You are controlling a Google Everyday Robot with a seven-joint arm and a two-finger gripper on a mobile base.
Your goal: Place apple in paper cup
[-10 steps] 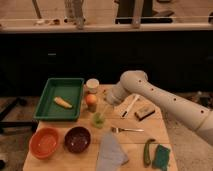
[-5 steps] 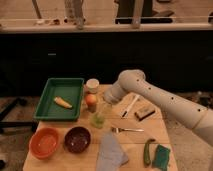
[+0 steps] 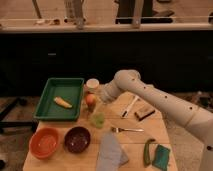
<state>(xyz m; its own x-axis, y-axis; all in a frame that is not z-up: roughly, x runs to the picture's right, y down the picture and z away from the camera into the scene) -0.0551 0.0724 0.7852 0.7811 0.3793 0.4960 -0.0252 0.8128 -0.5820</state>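
The apple (image 3: 90,101), small and orange-red, sits on the wooden table (image 3: 150,127) just right of the green tray. The paper cup (image 3: 92,84), short and cream-white, stands upright right behind the apple. My gripper (image 3: 100,97) is at the end of the white arm, well above the table, higher than the apple, on its right side and just in front of the paper cup. It is not touching the apple.
A green tray (image 3: 52,112) holds an elongated yellow item (image 3: 62,102). A small translucent green cup (image 3: 98,120) stands in front of the apple. An orange bowl (image 3: 45,142), dark bowl (image 3: 77,139), grey cloth (image 3: 111,150), fork (image 3: 127,130), white utensil (image 3: 130,106), brown block (image 3: 145,112) and teal sponge (image 3: 162,156) lie around.
The arm has shifted slightly to the left, bringing the gripper closer to the apple. The apple and the cups have stayed in place.
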